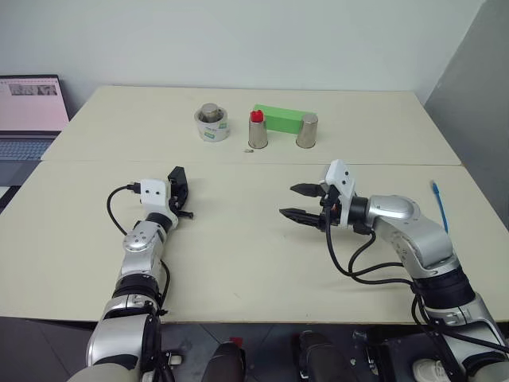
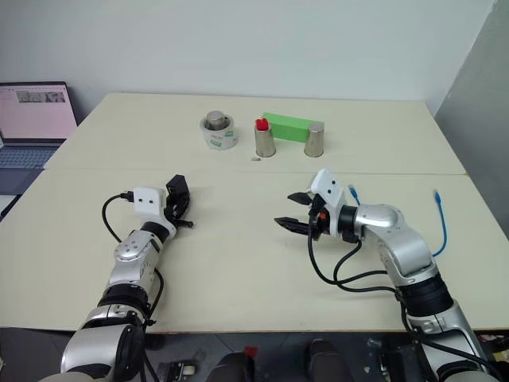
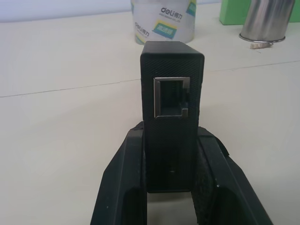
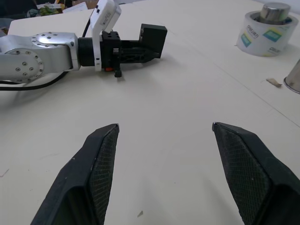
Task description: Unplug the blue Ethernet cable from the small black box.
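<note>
My left gripper (image 1: 180, 185) is shut on the small black box (image 3: 172, 93), holding it just above the table on the left. The box's metal-framed port faces toward the wrist and has nothing in it. From the right wrist view the box (image 4: 153, 39) sticks out past the left fingers. My right gripper (image 1: 301, 201) hovers open and empty over the table's middle, pointing toward the left one, with its fingertips (image 4: 108, 133) spread wide. The blue Ethernet cable (image 1: 439, 205) lies loose on the table at the far right, beside my right arm and apart from the box.
At the back of the table stand a tape roll (image 1: 211, 127) with a metal weight in it, two metal cups (image 1: 258, 135) (image 1: 307, 131), one topped by a red piece (image 1: 256, 116), and a green block (image 1: 280, 119). A laptop (image 1: 32, 111) sits off to the left.
</note>
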